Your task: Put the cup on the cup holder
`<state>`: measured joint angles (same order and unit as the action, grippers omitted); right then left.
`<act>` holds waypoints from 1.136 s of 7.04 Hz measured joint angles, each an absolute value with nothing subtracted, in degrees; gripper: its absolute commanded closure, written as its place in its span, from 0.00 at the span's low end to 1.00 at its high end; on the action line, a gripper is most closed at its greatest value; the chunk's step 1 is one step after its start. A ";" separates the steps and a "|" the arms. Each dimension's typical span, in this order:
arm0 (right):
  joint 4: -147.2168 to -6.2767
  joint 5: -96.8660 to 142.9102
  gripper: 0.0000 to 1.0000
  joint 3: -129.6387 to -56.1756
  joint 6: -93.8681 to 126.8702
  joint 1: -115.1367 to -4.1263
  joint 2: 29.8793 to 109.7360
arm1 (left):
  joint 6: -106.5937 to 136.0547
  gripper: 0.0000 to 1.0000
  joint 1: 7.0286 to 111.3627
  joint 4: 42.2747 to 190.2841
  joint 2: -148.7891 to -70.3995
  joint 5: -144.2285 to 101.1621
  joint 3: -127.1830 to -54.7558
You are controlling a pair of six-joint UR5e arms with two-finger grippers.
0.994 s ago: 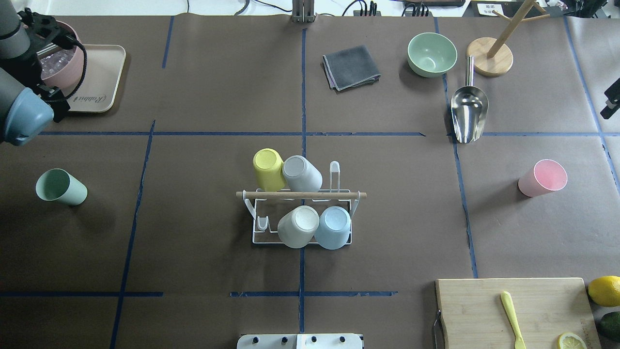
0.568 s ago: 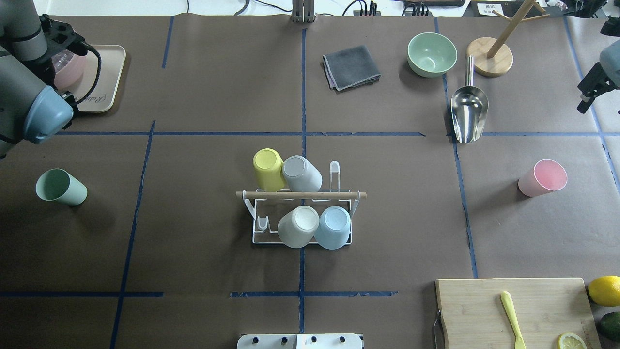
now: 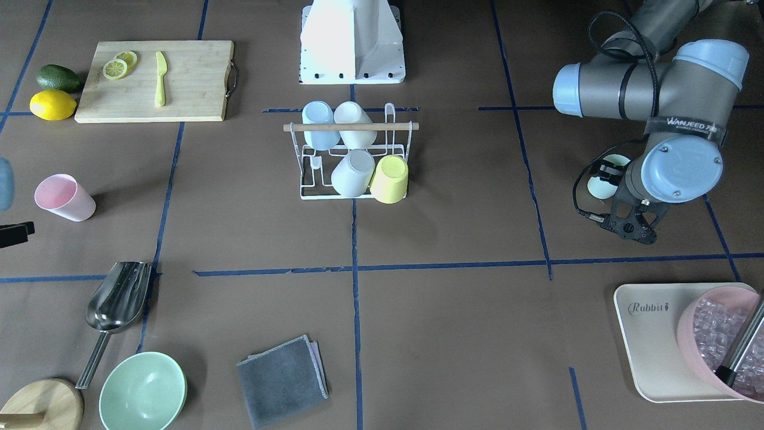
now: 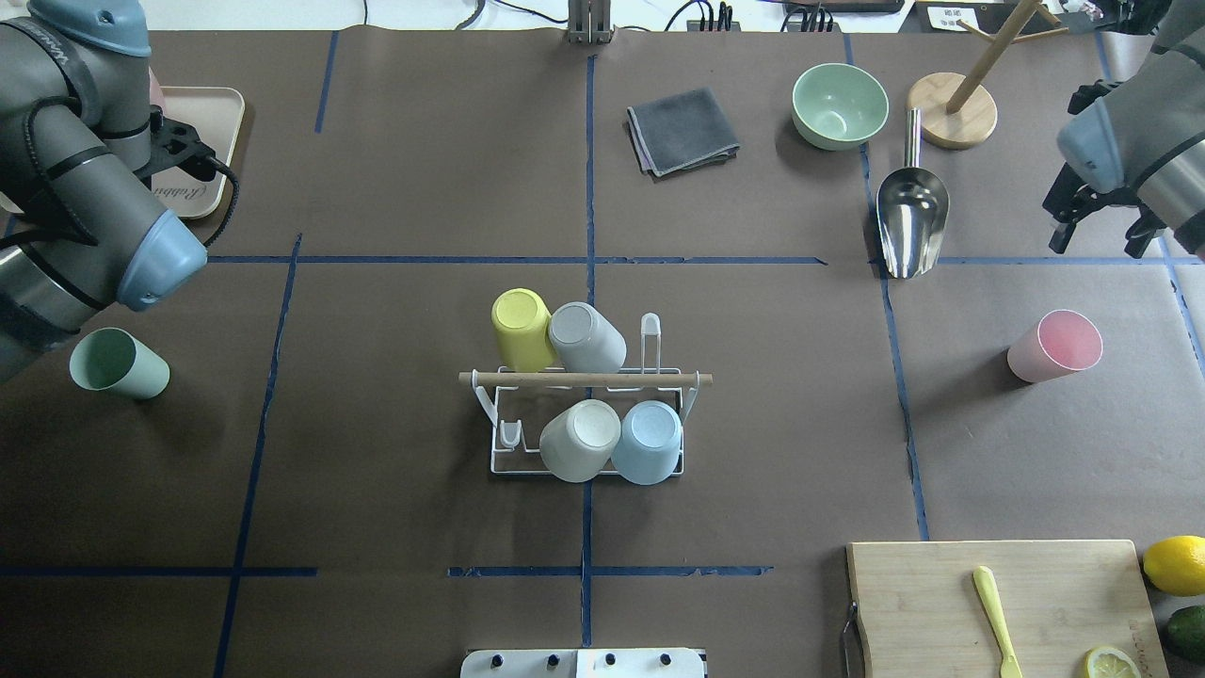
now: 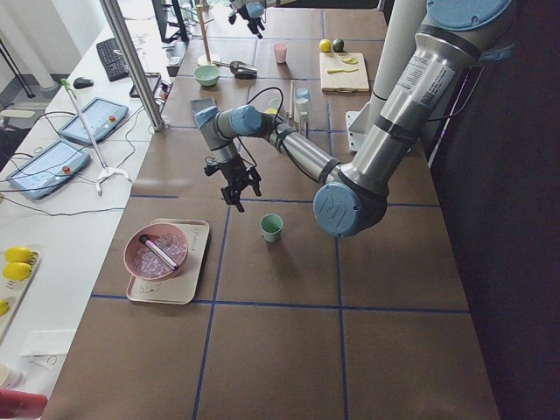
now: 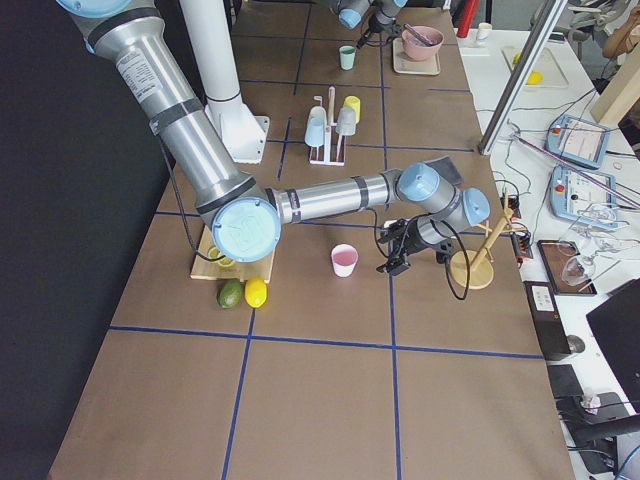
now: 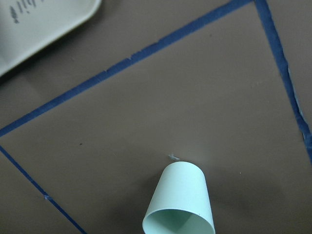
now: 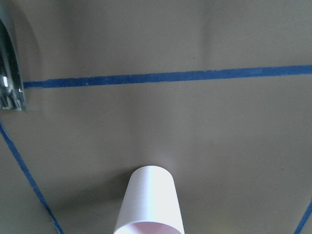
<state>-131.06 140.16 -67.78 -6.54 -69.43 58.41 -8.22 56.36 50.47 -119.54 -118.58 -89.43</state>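
The cup holder [image 4: 584, 466], a white wire rack with a wooden rod [image 4: 584, 379], stands mid-table with several cups upside down on its prongs. A green cup [image 4: 118, 363] stands upright at the left, and it fills the bottom of the left wrist view [image 7: 180, 204]. My left gripper [image 3: 631, 230] hovers beyond it, open and empty. A pink cup [image 4: 1054, 346] stands upright at the right, and it is low in the right wrist view [image 8: 152, 202]. My right gripper [image 4: 1100, 240] hangs beyond it, open and empty.
A beige tray [image 3: 650, 340] with a pink bowl [image 3: 716, 334] of ice sits behind the left gripper. A metal scoop [image 4: 911, 221], green bowl [image 4: 839, 105], wooden stand [image 4: 953, 111] and grey cloth [image 4: 682, 130] lie at the back. A cutting board [image 4: 998, 603] is front right.
The left arm has swung inward and toward the green cup. The right arm has come in from the right edge toward the pink cup. Cups and rack have not moved.
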 measured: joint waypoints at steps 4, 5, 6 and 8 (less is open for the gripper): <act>-130.43 141.58 0.01 -62.96 -8.27 -65.22 57.15 | -10.29 0.00 55.96 51.88 -126.11 -120.34 -76.87; -130.67 141.60 0.01 -63.07 -9.55 -65.00 57.68 | -10.32 0.00 55.93 52.36 -127.34 -120.45 -73.69; -130.99 141.43 0.01 -63.43 -11.07 -64.91 58.39 | -10.35 0.00 55.74 52.55 -127.72 -120.51 -71.44; -131.21 141.10 0.01 -63.83 -12.29 -64.52 59.07 | -10.37 0.00 55.47 52.40 -127.75 -121.00 -68.69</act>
<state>-131.21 141.10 -63.83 -12.29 -64.52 59.07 -10.37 55.47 52.40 -127.75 -121.00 -68.69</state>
